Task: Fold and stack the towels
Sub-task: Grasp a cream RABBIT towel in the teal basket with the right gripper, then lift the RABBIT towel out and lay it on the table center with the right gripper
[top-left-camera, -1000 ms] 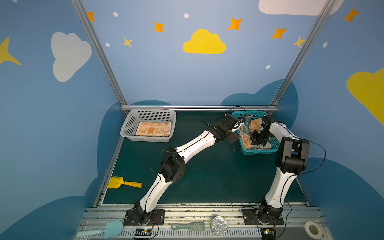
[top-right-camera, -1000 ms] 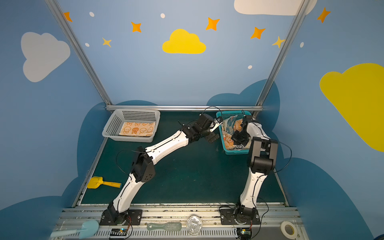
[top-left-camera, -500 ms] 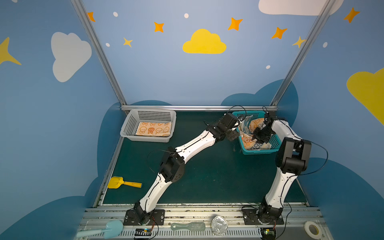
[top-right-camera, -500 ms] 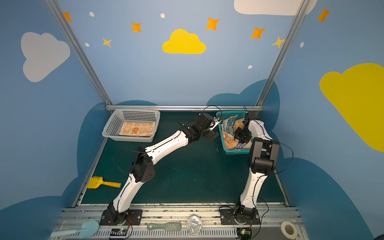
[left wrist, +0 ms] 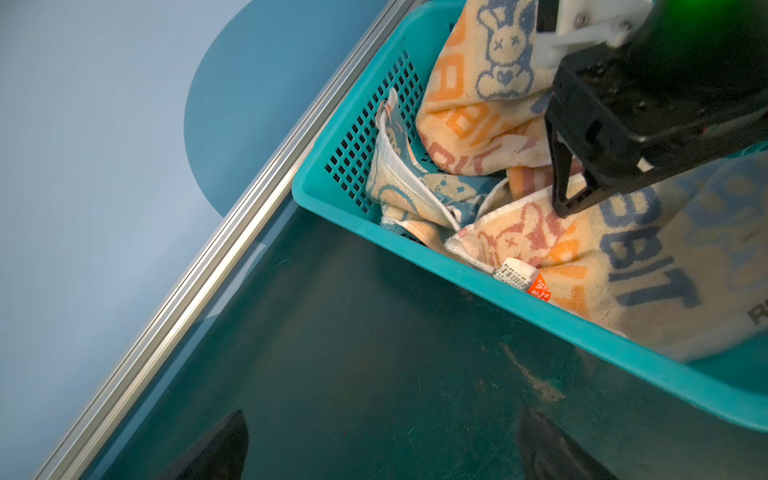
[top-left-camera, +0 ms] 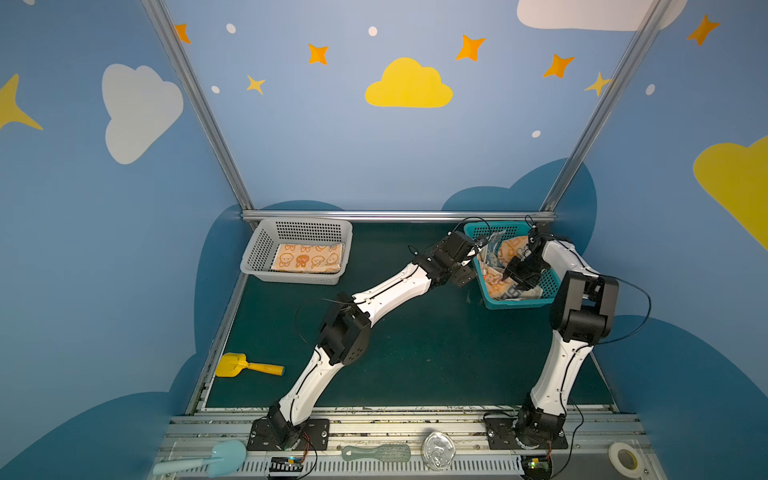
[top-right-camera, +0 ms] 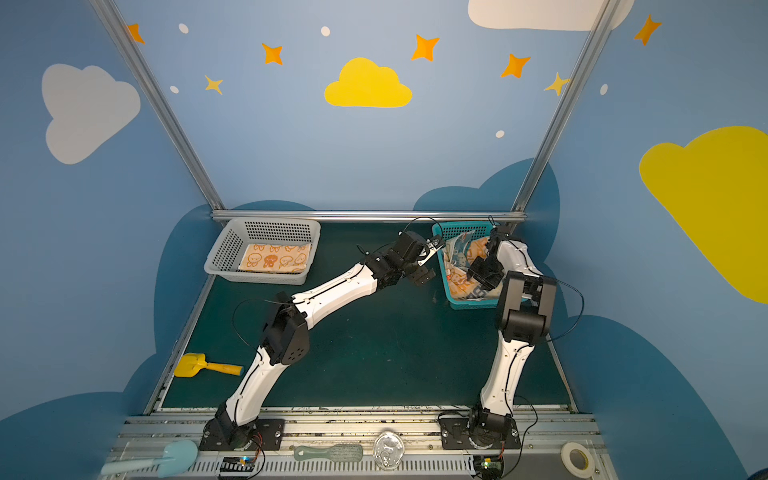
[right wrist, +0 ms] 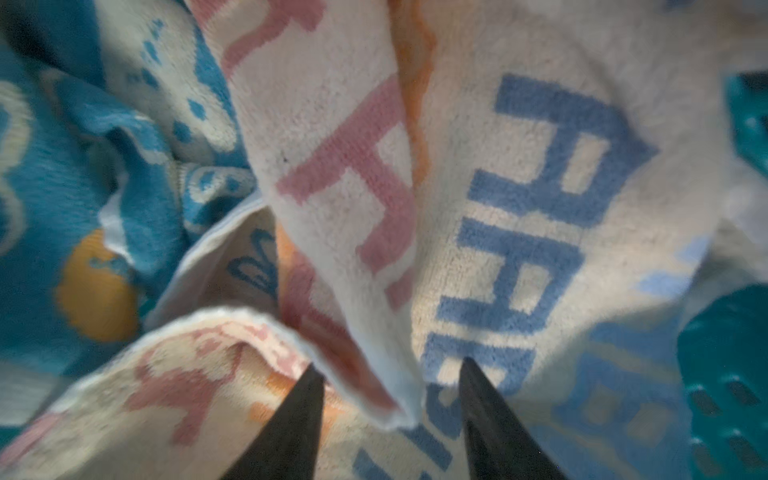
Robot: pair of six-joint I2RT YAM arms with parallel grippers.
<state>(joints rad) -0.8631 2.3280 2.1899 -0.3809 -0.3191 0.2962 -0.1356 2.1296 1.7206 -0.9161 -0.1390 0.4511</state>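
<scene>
Left hand hangs with its jaws spread wide and empty over the green counter, just outside the near-left wall of the teal basket. Right hand is down inside that basket. Its jaws are about half parted, and they straddle a raised fold of the "RABBIT" towel without pinching it, as far as the wrist view shows.

The blue bunny towel lies crumpled in the same basket, tucked against and partly under the lettered one. The fold between the fingers looks several layers thick, so a closing grip may catch more cloth than intended. Both towels might then rise together, or a snagged edge could drag the light basket along or tip it. The basket is also narrow, so the left hand risks knocking the right one or the rim if it reaches in.

At the far left, a grey basket holds the folded orange-cream bunny towel, lying flat. It is well away from the arms, with open counter between. A yellow scoop lies near the counter's left edge, out of the way. On the front rail sit a pale blue scoop, a brush and a roll of tape, none of them in the way.
</scene>
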